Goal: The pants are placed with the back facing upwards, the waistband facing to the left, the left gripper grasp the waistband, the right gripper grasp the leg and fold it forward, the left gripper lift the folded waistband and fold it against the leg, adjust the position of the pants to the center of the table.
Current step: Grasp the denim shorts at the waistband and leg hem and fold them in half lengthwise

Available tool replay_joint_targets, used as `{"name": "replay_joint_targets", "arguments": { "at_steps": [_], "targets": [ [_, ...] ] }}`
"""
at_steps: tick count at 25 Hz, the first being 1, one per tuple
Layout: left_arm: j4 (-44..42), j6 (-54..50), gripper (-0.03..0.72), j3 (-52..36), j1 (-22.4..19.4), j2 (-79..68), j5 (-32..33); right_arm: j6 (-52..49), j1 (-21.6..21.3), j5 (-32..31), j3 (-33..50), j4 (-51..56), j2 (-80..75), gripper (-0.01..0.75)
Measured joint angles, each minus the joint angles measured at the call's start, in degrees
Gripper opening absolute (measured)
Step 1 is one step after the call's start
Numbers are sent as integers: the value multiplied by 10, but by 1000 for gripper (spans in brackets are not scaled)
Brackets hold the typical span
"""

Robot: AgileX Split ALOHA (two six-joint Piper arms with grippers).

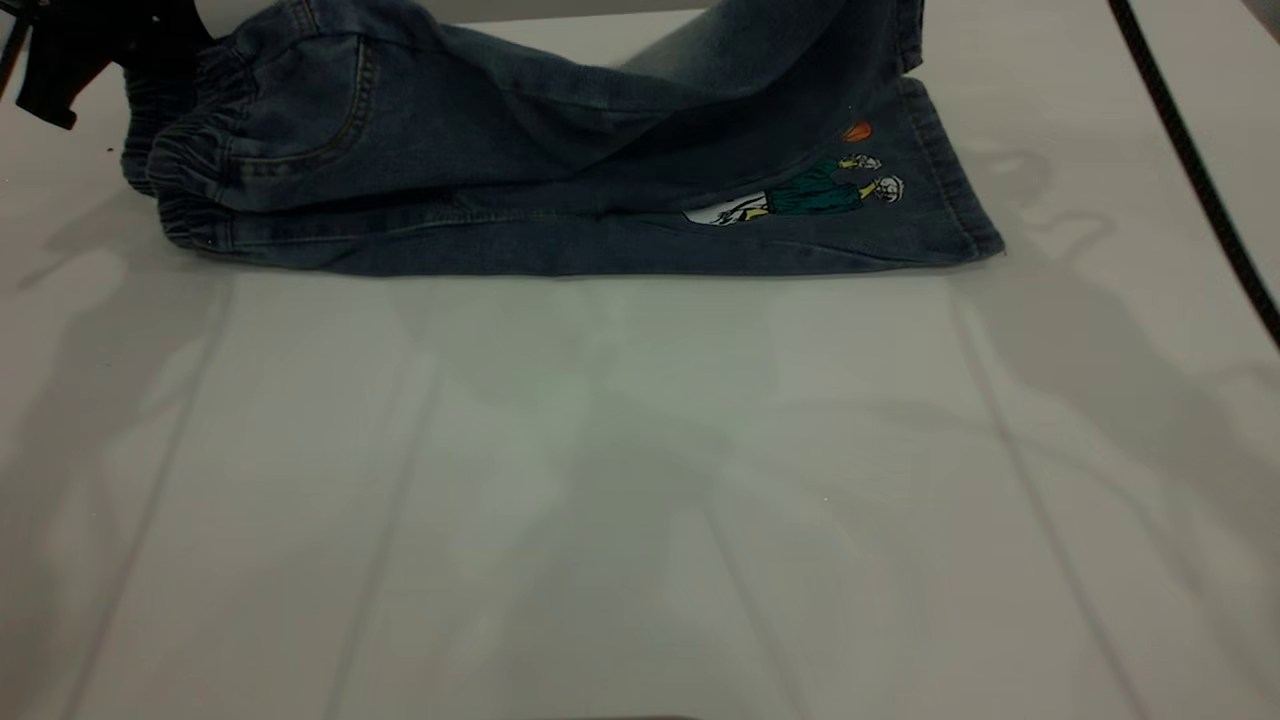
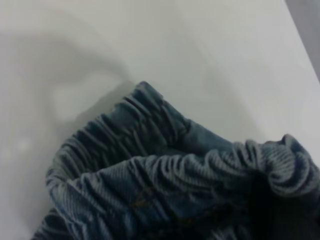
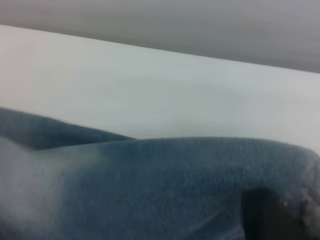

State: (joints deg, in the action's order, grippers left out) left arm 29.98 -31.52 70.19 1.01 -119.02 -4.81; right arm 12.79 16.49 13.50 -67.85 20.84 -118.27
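The blue denim pants [image 1: 560, 190] lie along the far side of the white table [image 1: 640, 480], with the gathered waistband [image 1: 185, 160] at the left. The leg with the cartoon print [image 1: 810, 190] rests flat on the table. Above it the other leg [image 1: 760, 50] is lifted and drawn over it, running out of the picture's top. My left gripper [image 1: 90, 50] is at the far left, shut on the bunched waistband [image 2: 150, 165], which is raised off the table. In the exterior view my right gripper is out of sight. In its wrist view one dark finger [image 3: 270, 215] presses into the leg's denim [image 3: 175, 185].
A black cable [image 1: 1190, 160] runs down the table's right side. A wide stretch of bare tabletop lies in front of the pants. The table's far edge [image 3: 200, 52] shows behind the lifted leg.
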Motion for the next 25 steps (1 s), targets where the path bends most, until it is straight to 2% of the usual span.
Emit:
{"name": "replay_joint_targets", "arguments": {
  "at_steps": [6,10,13,15,19,22,25],
  "targets": [
    [-4,20,69,0,0,-15,-18,1,0,22,0,2,-11,47],
    [-19,25,144,0,0,-15,-24,2,0,25,0,2,-11,109],
    [-24,26,246,0,0,-15,-26,2,0,26,0,2,-11,207],
    [-31,29,328,0,0,-15,-26,2,0,21,0,2,-11,301],
    [-73,80,452,0,0,-15,-43,2,0,-19,0,2,-11,472],
    [-110,144,485,8,-2,-13,-49,2,0,-60,0,2,-6,542],
    [-152,224,490,18,-6,5,-25,2,0,-106,0,2,16,562]
  ]
}}
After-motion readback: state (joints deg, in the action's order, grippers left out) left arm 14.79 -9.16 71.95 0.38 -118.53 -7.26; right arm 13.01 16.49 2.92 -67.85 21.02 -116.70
